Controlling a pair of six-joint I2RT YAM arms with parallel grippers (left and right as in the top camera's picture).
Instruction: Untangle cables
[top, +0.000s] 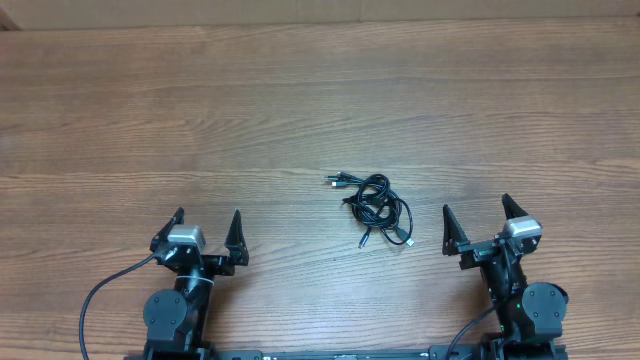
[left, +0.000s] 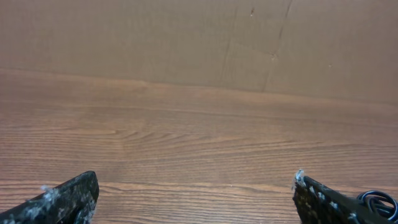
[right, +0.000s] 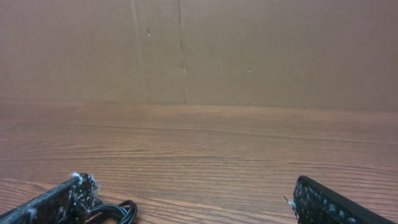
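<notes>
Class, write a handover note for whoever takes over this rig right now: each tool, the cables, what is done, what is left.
Left tool: open, empty, touching nothing.
Right tool: open, empty, touching nothing.
Cables: one tangled bundle on the table, between the arms and nearer the right one.
Done: nothing yet.
Left: all the untangling.

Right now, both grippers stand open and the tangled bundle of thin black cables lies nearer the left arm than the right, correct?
No. The overhead view shows the tangled bundle of thin black cables nearer the right gripper than the left gripper. Both grippers do stand open.
</notes>
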